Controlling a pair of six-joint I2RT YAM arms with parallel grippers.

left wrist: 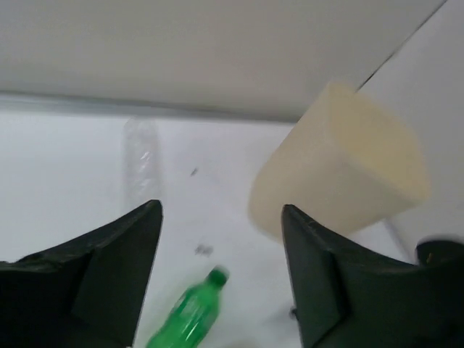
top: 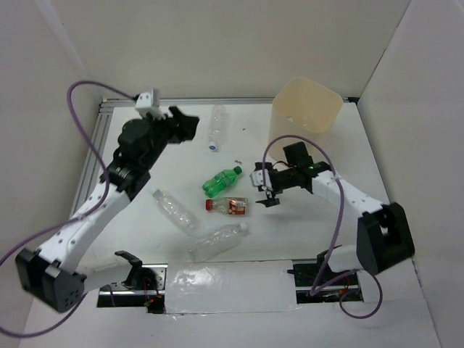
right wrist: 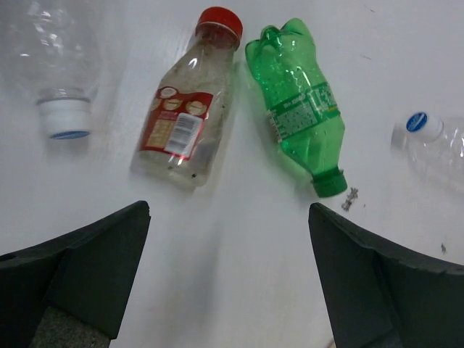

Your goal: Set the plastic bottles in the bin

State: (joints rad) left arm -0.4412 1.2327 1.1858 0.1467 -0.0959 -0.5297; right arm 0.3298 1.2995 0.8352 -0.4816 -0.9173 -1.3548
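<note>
Nearest the arm bases, a crushed clear bottle [top: 216, 242] lies on its side on the white table [top: 348, 156], cap toward the right. Just beyond it to the left lies a second clear bottle [top: 174, 210], set diagonally. The red-capped bottle [top: 228, 206] with the red-orange label lies between them and the right gripper [top: 267, 197], label up, apart from both. Right gripper hovers just beside it, tilted down at the table, fingers apart, nothing between them. Green bottle [top: 221, 181] lies a little farther out, cap pointing up-right, close beside the red-capped one but not touching. Farther back, a blue-capped clear bottle [top: 215, 127] lies alone. Left gripper [top: 187, 125] is raised to its left, fingers spread, empty. The bin [top: 306, 109] stands upright at the far right corner, well apart from all five bottles.
</note>
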